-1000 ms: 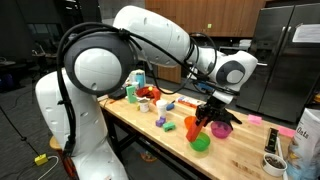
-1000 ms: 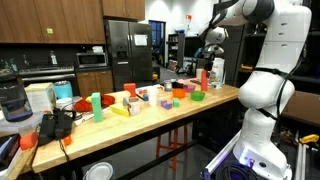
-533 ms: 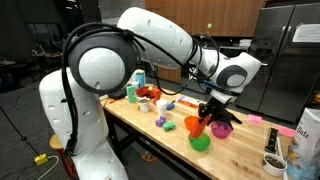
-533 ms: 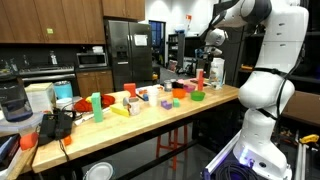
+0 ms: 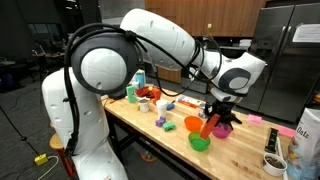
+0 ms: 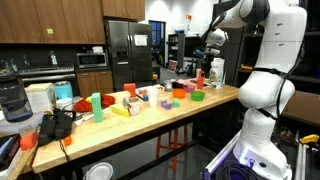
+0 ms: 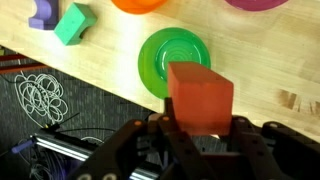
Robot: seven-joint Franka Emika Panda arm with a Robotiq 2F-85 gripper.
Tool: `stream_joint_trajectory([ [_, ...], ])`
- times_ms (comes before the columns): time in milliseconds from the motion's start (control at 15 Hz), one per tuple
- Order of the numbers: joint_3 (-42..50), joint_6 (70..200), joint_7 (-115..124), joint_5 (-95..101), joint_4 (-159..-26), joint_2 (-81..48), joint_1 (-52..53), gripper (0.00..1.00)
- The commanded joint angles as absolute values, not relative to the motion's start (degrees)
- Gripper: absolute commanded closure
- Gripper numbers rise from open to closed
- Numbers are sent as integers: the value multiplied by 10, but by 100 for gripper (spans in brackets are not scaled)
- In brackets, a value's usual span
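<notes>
My gripper [image 7: 200,128] is shut on a red-orange block [image 7: 200,96] and holds it above the wooden table. In the wrist view a green bowl [image 7: 170,55] lies directly beyond the block, near the table's edge. In an exterior view the gripper [image 5: 215,122] holds the red block [image 5: 208,125] tilted just above the green bowl [image 5: 200,143]. In an exterior view the gripper [image 6: 203,66] and block [image 6: 203,74] hang over the far end of the table, above the green bowl [image 6: 197,96].
An orange bowl [image 7: 140,4] and a purple bowl [image 7: 265,3] lie past the green one, with a green block [image 7: 72,22] and a purple piece [image 7: 43,10] beside them. Several toys cover the table [image 5: 165,125]. A white bag [image 5: 306,135] stands at its end. Cables [image 7: 40,95] lie on the floor.
The gripper with the red block has shifted slightly to the right along the table, staying above the green bowl.
</notes>
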State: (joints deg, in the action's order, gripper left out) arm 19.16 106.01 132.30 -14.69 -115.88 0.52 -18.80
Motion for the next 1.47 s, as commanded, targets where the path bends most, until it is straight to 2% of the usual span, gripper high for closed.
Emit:
stream_joint_trajectory([
  [0, 193, 1054, 1383, -157, -1118, -45, -190, 85],
  [800, 193, 955, 1388, -226, -985, -201, -202, 85],
  [867, 192, 977, 1378, -216, -1012, -183, -195, 60],
  [1400, 192, 963, 1381, -216, -995, -195, -198, 60],
])
